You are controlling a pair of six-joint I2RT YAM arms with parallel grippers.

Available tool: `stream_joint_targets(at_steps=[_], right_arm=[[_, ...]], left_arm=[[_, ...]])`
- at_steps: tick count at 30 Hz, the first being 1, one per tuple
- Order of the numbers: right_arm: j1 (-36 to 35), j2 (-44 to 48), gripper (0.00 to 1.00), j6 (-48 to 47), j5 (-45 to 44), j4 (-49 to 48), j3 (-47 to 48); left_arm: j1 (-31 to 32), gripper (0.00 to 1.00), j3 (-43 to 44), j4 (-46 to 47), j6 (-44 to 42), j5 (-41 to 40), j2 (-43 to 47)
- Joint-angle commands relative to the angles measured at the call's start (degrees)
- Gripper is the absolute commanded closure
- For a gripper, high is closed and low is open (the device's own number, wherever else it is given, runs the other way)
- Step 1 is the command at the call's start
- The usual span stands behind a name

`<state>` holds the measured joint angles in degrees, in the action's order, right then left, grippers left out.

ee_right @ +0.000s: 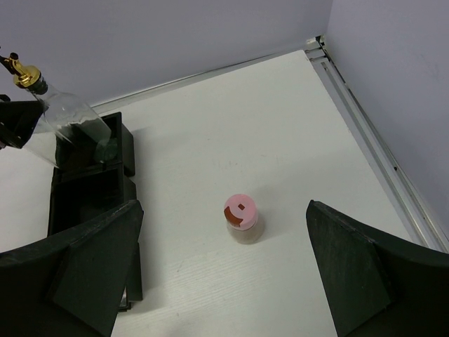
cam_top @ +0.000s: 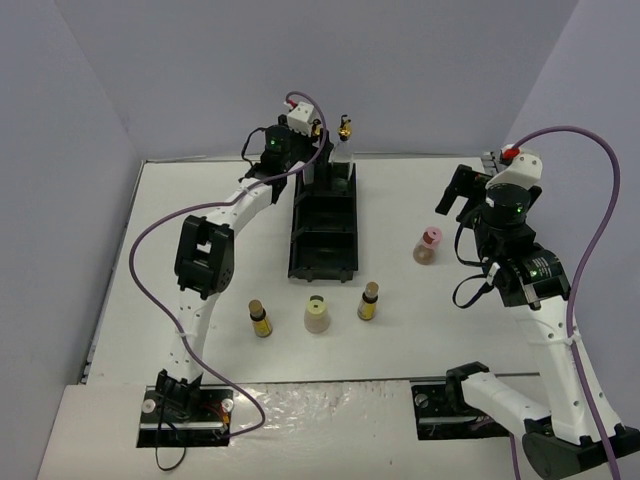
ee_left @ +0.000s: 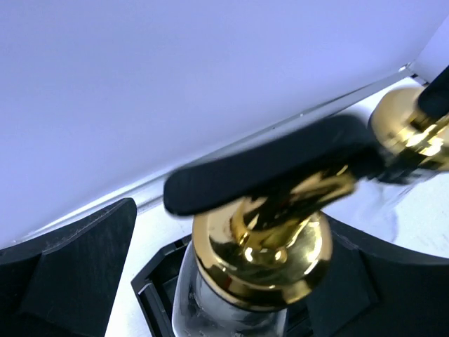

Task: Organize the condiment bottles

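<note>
1. Left claw (ee_left: pixel 235 232) is at the 12 o'clock end of the long black compartmented tray (cam_top: pixel 325 250). Jaws are spread wide on either side of a tall clear glass bottle with a gold pourer top (ee_left: pixel 256 253). The left finger (ee_left: pixel 70 267) stands clear of the glass, so nothing is clamped.
2. The second tall clear bottle with a gold pourer (ee_left: pixel 400 126) is just beside the first, at its 2 o'clock in the left wrist view. That view is blurred.
3. Right wrist view: one clear bottle stands in the tray's farthest compartment. Where the other stands, I cannot tell.
4. Right claw (cam_top: pixel 462 198) has its jaws wide apart and holds nothing. It hovers over the white surface (cam_top: pixel 420 330), at 1 o'clock of the short pink-capped bottle (cam_top: pixel 427 245).
5. The pink-capped bottle is upright at 3 o'clock of the tray, well apart from it.
6. A row lies at 6 o'clock of the tray, running 9 to 3: a short amber-yellow bottle (cam_top: pixel 260 318), a small cream bottle (cam_top: pixel 317 314), and a second amber-yellow bottle (cam_top: pixel 368 300). All are upright on the surface and none touch.
</note>
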<state>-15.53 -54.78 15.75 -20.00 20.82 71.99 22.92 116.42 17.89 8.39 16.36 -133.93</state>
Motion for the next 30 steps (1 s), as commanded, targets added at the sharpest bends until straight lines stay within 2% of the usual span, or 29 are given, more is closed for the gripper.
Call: stream_joint_targets(at_steps=[1,13,30], right_arm=[[-0.4,0.8,0.00,-0.5,0.5,-3.6,0.7],[-0.4,1.4,0.00,0.3,1.1,-3.0,0.8],[-0.4,4.2,0.00,2.6,3.0,0.2,0.0]], left_arm=[[0.6,0.15,2.1,4.7,-1.3,-0.1,8.5],[1.1,0.15,-1.0,2.3,-2.7,-2.0,14.2],[1.7,0.14,-18.3,1.9,-1.7,-5.7,26.4]])
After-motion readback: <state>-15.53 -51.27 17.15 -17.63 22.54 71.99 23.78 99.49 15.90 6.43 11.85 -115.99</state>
